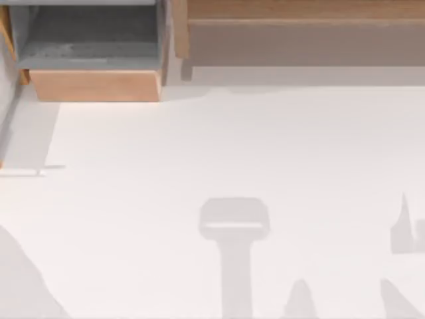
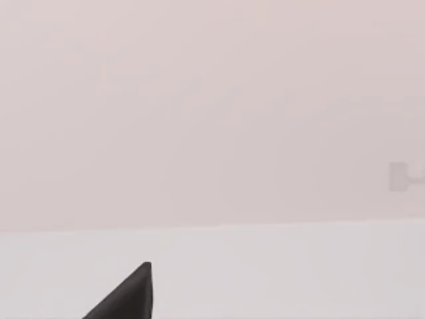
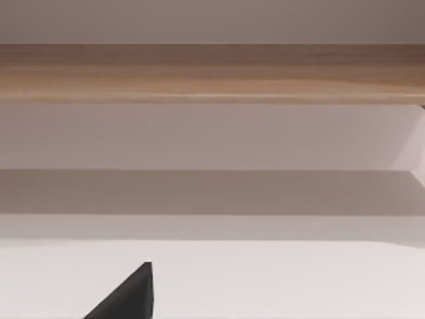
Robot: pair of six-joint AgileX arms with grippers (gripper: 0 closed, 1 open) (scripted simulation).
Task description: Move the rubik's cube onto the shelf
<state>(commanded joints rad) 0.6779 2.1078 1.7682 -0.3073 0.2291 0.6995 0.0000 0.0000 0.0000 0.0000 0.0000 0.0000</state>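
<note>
Plainly, the move turns on a relation I cannot settle: where the rubik's cube lies, and so which way it sits from either pincer or how it is turned, I cannot tell. The shelf runs long across the far right of the surface, beside the wooden box at far left. That suggests the right arm is the nearer one for the placing. The right wrist view looks straight at the shelf's front edge, with a dark tip of the right pincer low in it. The left wrist view has the left pincer over bare surface and a plain wall. Whether either pincer is open or closed I cannot tell.
</note>
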